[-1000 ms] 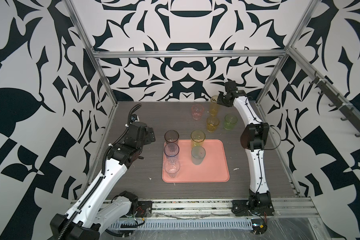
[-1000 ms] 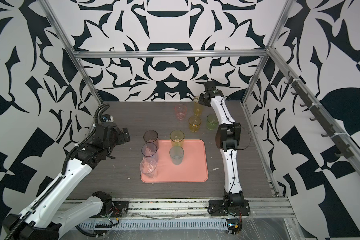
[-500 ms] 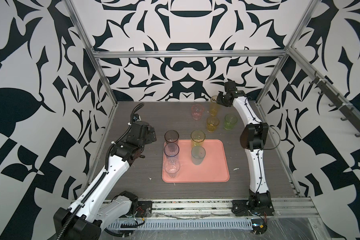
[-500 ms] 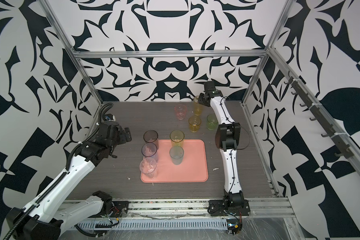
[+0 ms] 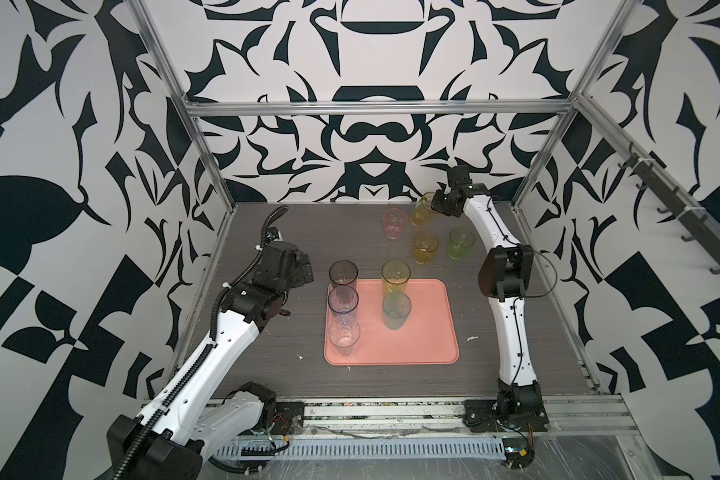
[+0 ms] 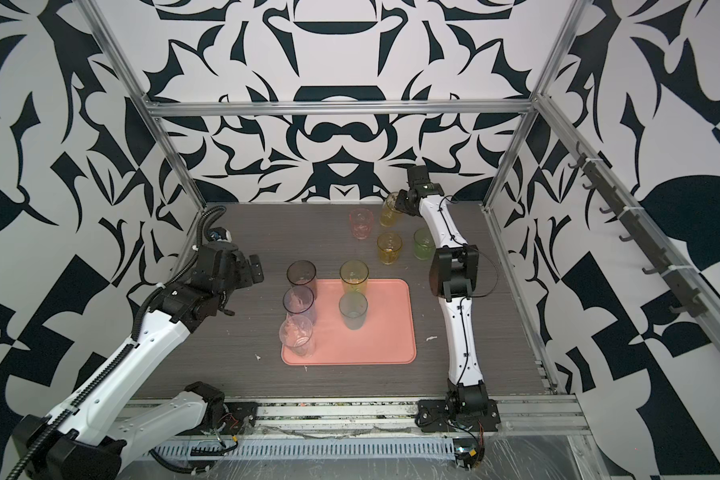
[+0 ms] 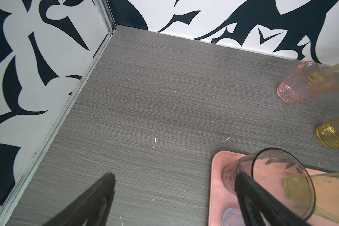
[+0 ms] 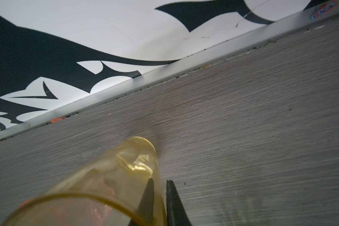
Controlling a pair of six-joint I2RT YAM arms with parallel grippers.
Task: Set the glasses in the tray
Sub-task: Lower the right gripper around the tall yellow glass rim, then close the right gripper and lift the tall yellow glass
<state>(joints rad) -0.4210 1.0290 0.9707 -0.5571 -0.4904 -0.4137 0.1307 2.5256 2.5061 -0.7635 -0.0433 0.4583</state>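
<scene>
While my right jaws pinch the wall of the tall yellow tumbler [image 8: 106, 176], one side inside its rim and one outside, the glass leans tilted at the far right back of the worktop [image 5: 391, 386], close to the patterned back wall [image 5: 371, 137]; whether its base touches the wood I cannot tell. Just beside it stands the pink tumbler [image 5: 395, 223], and the short amber tumbler [image 5: 425, 248] and green tumbler [image 5: 461, 244] stand upright between my held glass and the tray [image 5: 429, 340], right in the straight line across. Five glasses already stand on the tray: the grey tumbler [image 5: 343, 274], blue tumbler [image 5: 343, 300] and clear tumbler [image 5: 344, 334] in a row down its left edge, the olive-yellow tumbler [image 5: 395, 276] and teal tumbler [image 5: 396, 309] nearer its middle. My left jaws gape wide and hold nothing, hovering over bare worktop just left of the grey tumbler
</scene>
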